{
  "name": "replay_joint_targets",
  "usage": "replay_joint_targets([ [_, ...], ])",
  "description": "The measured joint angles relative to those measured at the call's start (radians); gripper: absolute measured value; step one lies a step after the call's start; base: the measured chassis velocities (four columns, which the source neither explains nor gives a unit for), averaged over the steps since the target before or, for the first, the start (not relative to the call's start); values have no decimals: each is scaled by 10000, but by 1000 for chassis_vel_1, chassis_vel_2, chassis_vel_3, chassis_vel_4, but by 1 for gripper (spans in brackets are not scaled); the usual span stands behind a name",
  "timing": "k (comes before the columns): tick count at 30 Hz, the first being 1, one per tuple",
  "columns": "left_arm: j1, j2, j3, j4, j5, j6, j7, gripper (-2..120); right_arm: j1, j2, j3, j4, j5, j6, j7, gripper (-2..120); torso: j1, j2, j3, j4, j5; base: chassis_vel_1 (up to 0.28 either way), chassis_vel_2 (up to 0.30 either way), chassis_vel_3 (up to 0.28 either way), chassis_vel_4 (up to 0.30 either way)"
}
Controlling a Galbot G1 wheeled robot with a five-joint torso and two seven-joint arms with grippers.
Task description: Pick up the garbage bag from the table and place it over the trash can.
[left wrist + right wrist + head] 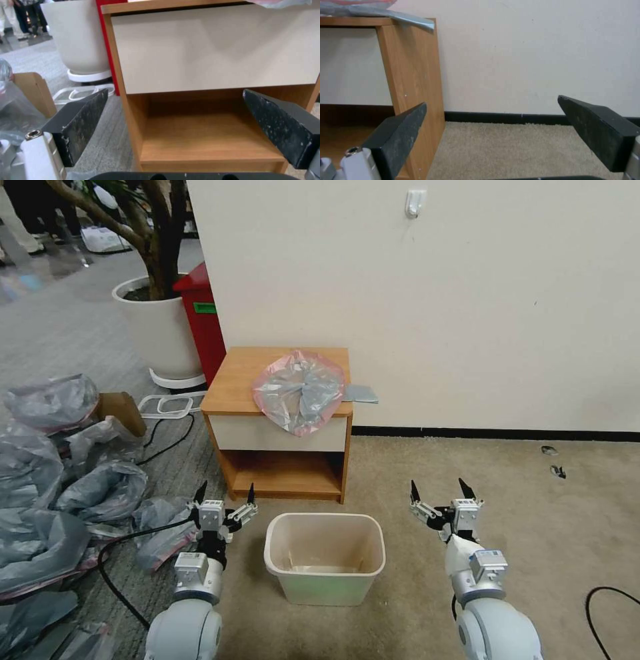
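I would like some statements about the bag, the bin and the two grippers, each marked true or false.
1. The garbage bag lies on the table. True.
2. The trash can already has a bag over it. False: its rim is bare.
3. The left gripper holds the bag. False: it is open and empty, low beside the trash can.
4. The right gripper is open. True.
5. The trash can stands on the table. False: it stands on the carpet in front of it.
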Motion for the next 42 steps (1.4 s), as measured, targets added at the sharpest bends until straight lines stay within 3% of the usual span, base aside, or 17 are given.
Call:
replay_joint_targets([
  [35, 2, 106, -9, 0, -56, 0, 0, 99, 4, 2, 0, 1, 229, 91, 0, 100, 0, 0, 0, 0, 0, 0, 0, 0, 0],
  [36, 7, 260, -12, 0, -183, 0, 1, 99, 30, 6, 0, 0, 804, 361, -18, 100, 0, 0, 0, 0, -3, 0, 0, 0, 0],
  [38, 50, 1259, -130, -8, -952, 8, -54, 100, 57, 13, 3, 1, 1300, 604, -47, 100, -1, 0, 0, 2, -1, 0, 0, 0, 0],
  [40, 63, 1528, -159, -17, -1161, 10, -71, 100, 63, 10, 1, 1, 1373, 598, -62, 100, 0, 0, 0, 1, -3, 0, 0, 0, 0],
  [42, 103, 2372, -237, -50, -1817, 21, -122, 100, 167, -126, -194, 8, 1982, 216, -240, 100, 0, 0, 0, 0, -1, 0, 0, 0, 0],
])
